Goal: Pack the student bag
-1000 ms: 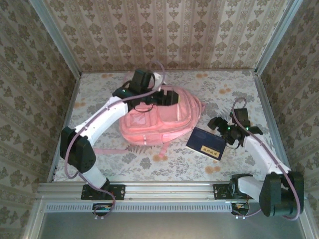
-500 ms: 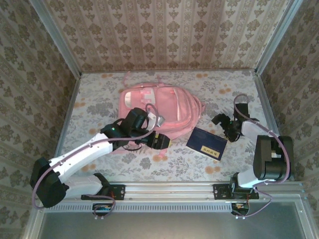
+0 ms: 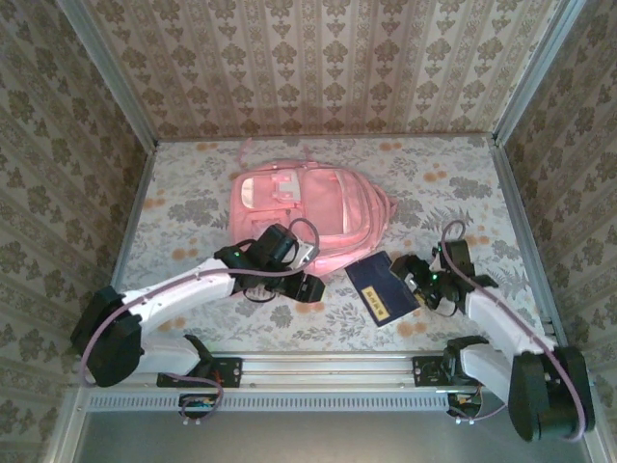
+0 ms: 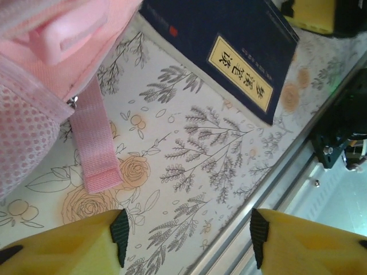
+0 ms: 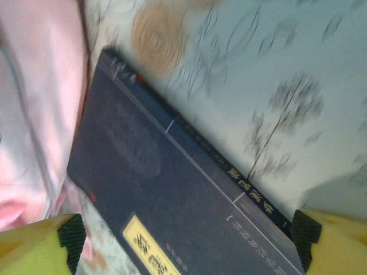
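Observation:
The pink student bag lies flat at the middle back of the table, its mesh side and body at the left of the left wrist view. A loose pink strap trails from it onto the cloth. A dark blue book with a yellow title label lies tilted just right of the bag's front corner. My left gripper hovers open over bare cloth by the strap, nothing between its fingers. My right gripper is open, its jaws straddling the book's corner; the spine runs to the right pad.
An aluminium rail runs along the table's near edge, also in the left wrist view. Patterned walls enclose the table on three sides. Bare floral cloth lies left of the bag and along the right back.
The left arm swung from the bag's top down to its front edge. The right gripper moved in on the book, which has turned and slid left toward the bag.

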`<state>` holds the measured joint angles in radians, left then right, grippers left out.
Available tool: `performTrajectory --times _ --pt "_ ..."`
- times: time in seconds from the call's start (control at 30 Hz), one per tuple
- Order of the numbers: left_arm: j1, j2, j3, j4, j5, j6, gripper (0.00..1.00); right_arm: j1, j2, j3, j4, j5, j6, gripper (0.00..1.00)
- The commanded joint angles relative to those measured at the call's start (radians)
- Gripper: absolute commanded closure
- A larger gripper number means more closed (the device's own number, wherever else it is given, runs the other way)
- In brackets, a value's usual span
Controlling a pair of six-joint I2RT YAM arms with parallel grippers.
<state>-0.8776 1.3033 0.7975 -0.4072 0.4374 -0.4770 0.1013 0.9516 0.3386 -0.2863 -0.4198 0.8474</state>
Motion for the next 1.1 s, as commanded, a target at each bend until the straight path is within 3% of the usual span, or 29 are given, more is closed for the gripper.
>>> performTrajectory --times 0.0,0.13,0.27,0.43,0.6,0.63,0.77,0.87,1.07 --pt "-0.008 0.043 -0.035 0.072 0.023 -0.025 0.42 0.056 -0.128 -0.085 0.041 -0.111 0.097 0.08" --pt "-0.006 0.103 -0.049 0.199 0.088 -0.103 0.35 0.088 -0.209 -0.113 0.023 -0.148 0.065 0.12" --pt "-0.004 0.217 -0.016 0.292 0.168 -0.172 0.31 0.108 -0.182 -0.152 0.116 -0.216 0.083 0.16" --pt "0.0 0.328 0.001 0.369 0.247 -0.245 0.3 0.186 -0.139 -0.133 0.155 -0.223 0.063 0.2" --pt "0.01 0.384 0.009 0.401 0.242 -0.278 0.3 0.233 -0.121 -0.121 0.177 -0.237 0.048 0.23" --pt "0.01 0.394 0.013 0.402 0.239 -0.282 0.3 0.235 -0.124 -0.101 0.137 -0.221 0.023 0.25" --pt "0.011 0.412 0.025 0.394 0.232 -0.284 0.3 0.231 -0.217 0.015 -0.164 0.045 -0.091 0.24" --pt "0.01 0.412 0.028 0.389 0.221 -0.282 0.3 0.225 -0.187 0.066 -0.223 0.149 -0.146 0.21" --pt "0.01 0.461 0.052 0.419 0.245 -0.293 0.28 0.21 0.06 0.115 -0.161 0.157 -0.179 0.18"
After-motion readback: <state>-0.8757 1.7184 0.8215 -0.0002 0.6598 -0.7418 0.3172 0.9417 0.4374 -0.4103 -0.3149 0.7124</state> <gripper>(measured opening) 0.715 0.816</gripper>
